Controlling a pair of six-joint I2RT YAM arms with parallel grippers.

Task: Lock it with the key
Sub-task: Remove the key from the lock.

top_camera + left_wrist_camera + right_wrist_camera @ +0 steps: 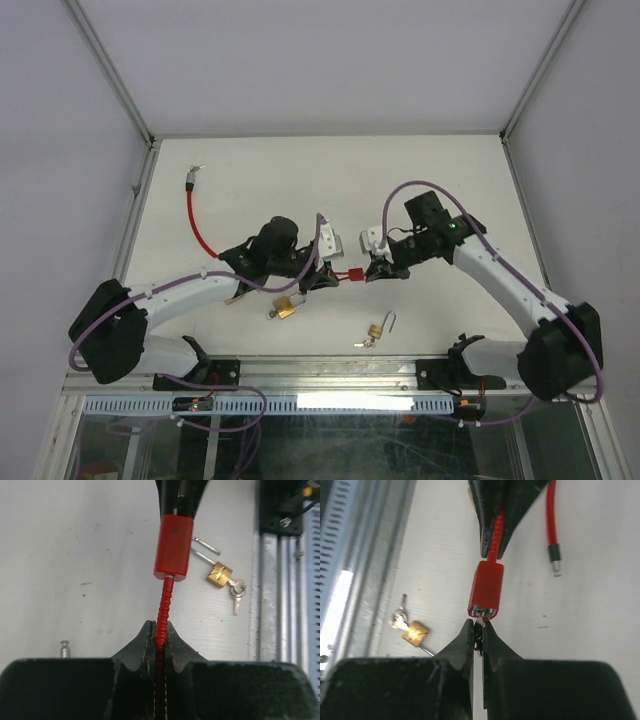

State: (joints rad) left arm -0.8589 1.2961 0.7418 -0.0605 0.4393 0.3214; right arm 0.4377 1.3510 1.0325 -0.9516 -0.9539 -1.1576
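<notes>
Left jaws are clamped on the red ribbed cable (163, 605) just behind the red lock body (173, 547); right jaws are pinched on the key (479, 630) at its other end. Below lies a scuffed white desk (300, 180) with white walls around it, and two brass padlocks (285, 309) (378, 329) lie nearer the bases

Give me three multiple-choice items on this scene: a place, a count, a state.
1. The red lock body is: A between the left end effector and right end effector; B at the far edge; C on the rail.
2. Brass padlocks on the table: A one; B two; C four.
3. The left end effector is: A wide open; B shut on the red cable; C unseen.
Answers: 1 A, the top view shows it bridging both; 2 B, both lie near the front; 3 B, it pinches the ribbed cable.
</notes>
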